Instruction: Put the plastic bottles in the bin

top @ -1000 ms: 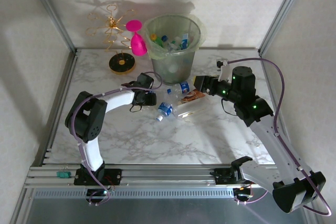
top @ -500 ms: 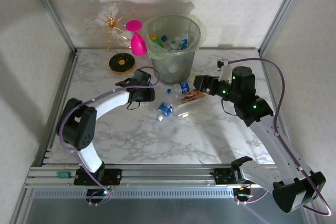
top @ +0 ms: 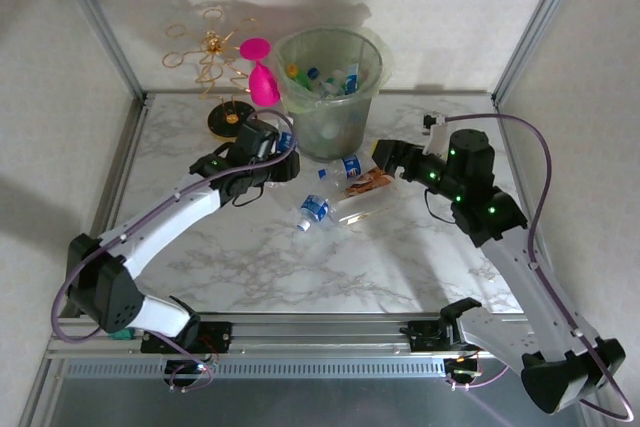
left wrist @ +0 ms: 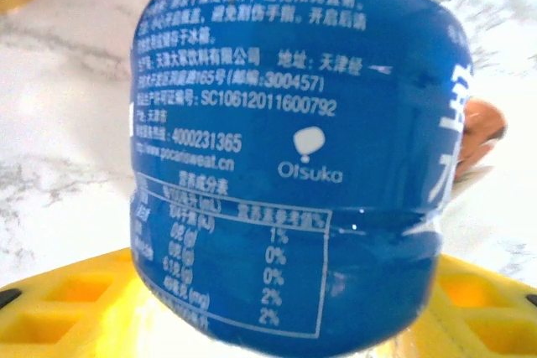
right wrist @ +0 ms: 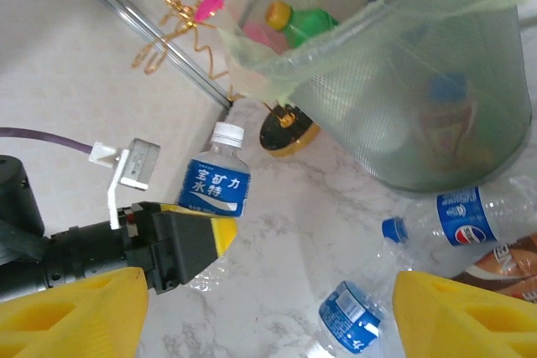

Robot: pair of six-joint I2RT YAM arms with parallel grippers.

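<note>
My left gripper (left wrist: 277, 299) is shut on a small clear bottle with a blue label (left wrist: 285, 140); its yellow fingers (left wrist: 75, 303) press both sides. From the right wrist this held bottle (right wrist: 216, 182) stands cap up, off the marble, left of the bin (right wrist: 403, 81). In the top view the left gripper (top: 272, 155) is just left of the bin (top: 330, 82), which holds several bottles. My right gripper (right wrist: 268, 324) is open with nothing in it, and sits (top: 384, 158) right of the loose bottles: a Pepsi-labelled one (top: 346, 167), a blue-labelled one (top: 315, 209) and a brown-labelled one (top: 368, 183).
A pink goblet (top: 262, 72) and a gold wire stand (top: 212, 52) on a round black base (top: 232, 122) are at the back left of the bin. Metal frame rails (top: 110, 197) border the marble table, and bare marble (top: 330, 267) lies in front of the bottles.
The left arm has stretched out and its gripper has moved back towards the bin while closing on the blue-labelled bottle. The right gripper's jaws have opened wider.
</note>
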